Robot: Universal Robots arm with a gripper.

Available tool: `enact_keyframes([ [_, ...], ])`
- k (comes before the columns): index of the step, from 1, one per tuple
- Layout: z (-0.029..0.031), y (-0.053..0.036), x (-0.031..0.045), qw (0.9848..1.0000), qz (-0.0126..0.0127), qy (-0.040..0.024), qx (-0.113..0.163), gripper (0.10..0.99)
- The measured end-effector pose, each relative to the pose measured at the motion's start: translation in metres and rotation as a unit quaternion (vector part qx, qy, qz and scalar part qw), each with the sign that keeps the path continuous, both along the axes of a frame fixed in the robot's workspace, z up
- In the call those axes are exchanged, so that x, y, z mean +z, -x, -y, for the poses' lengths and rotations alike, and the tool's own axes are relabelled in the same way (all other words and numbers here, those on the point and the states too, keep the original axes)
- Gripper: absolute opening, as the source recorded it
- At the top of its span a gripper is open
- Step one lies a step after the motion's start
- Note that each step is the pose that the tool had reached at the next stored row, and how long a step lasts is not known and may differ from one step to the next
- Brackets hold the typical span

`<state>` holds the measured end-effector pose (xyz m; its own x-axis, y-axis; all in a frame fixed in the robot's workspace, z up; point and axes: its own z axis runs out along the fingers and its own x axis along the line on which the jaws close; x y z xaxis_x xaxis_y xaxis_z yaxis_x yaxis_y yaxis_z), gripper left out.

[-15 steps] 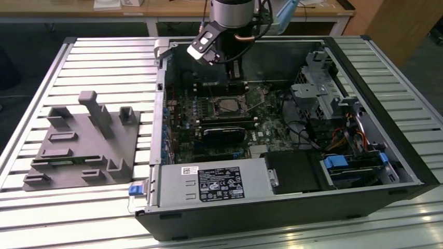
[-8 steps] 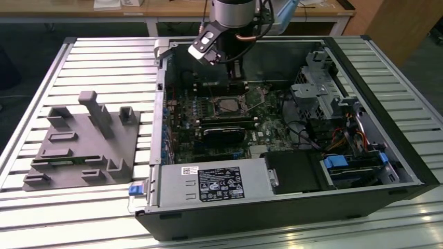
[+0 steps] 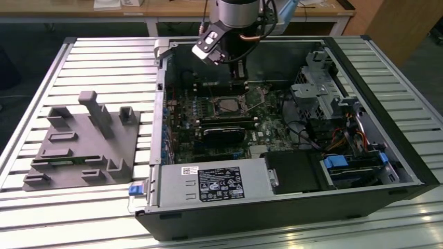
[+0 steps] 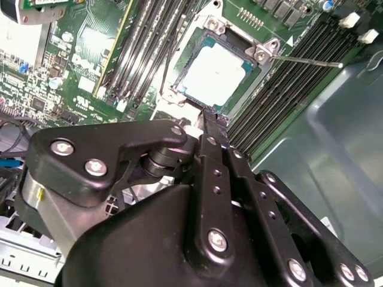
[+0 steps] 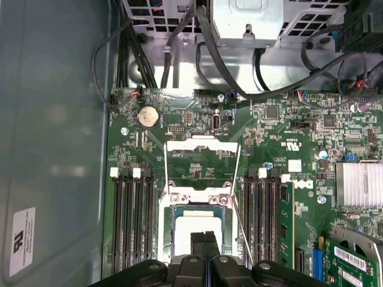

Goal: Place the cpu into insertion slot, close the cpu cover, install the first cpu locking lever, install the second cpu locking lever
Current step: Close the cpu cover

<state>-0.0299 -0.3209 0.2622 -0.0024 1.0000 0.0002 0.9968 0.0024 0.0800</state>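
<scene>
The cpu (image 5: pixel 190 230) lies in the insertion slot (image 5: pixel 173 210) on the green board, its pale metal top (image 4: pixel 212 75) facing up. The cpu cover (image 5: pixel 201 148) is swung open and lies back beyond the socket, with green board showing through its window. Thin wire locking levers (image 5: pixel 241 230) stand free beside the socket, one of them sticking out sideways (image 4: pixel 306 60). My gripper (image 5: pixel 205 244) hangs just over the cover-hinge side of the socket, its two black fingers (image 4: pixel 210 128) pressed together with nothing between them. In the exterior view the gripper (image 3: pixel 239 78) is inside the case above the socket (image 3: pixel 229 105).
Black memory slots (image 5: pixel 133 221) flank the socket on both sides. Cables (image 5: pixel 263 89) and a drive cage (image 3: pixel 315 93) crowd the case's right side in the exterior view. A finned heatsink (image 5: pixel 359 182) and a power supply (image 3: pixel 215 182) sit nearby. A grey fixture block (image 3: pixel 83 140) stands on the table at the exterior view's left.
</scene>
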Motion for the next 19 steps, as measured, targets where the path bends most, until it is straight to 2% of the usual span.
enact_keyframes([
  [6,0.0000,-0.0090,0.0000,1.0000,0.0000,0.0000,0.000,0.106],
  [19,0.0000,-0.0521,-0.0001,1.0000,-0.0017,0.0000,0.000,0.106],
])
